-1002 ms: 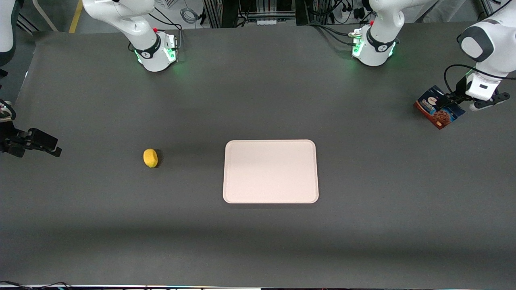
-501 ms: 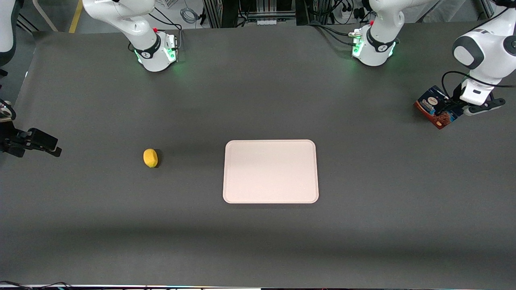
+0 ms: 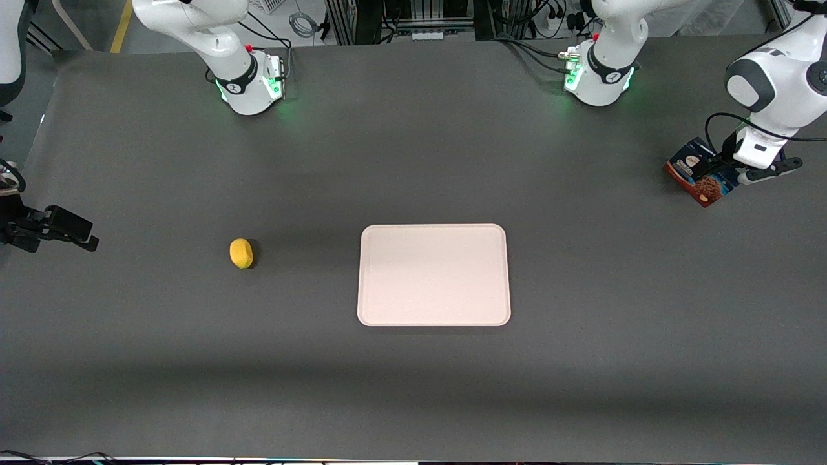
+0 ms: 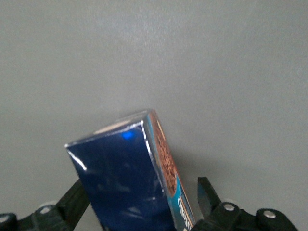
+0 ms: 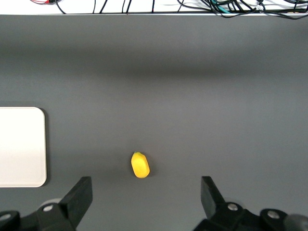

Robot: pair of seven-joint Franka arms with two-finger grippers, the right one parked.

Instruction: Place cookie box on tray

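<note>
Blue cookie box [image 3: 701, 175] sits between the claw's [image 4: 142, 192] wide fingers, well apart from tray [image 3: 433, 275]

Dark grey table [image 3: 413, 387], cables and racks [image 3: 400, 16] above

Glossy dark blue cardboard cookie box [image 4: 126, 180] with chocolate cookie print is sitting tilted between the black fingers [image 4: 206, 191] of the left tool [image 4: 142, 199], spread either side, above plain grey surface [image 4: 192, 62].
</note>
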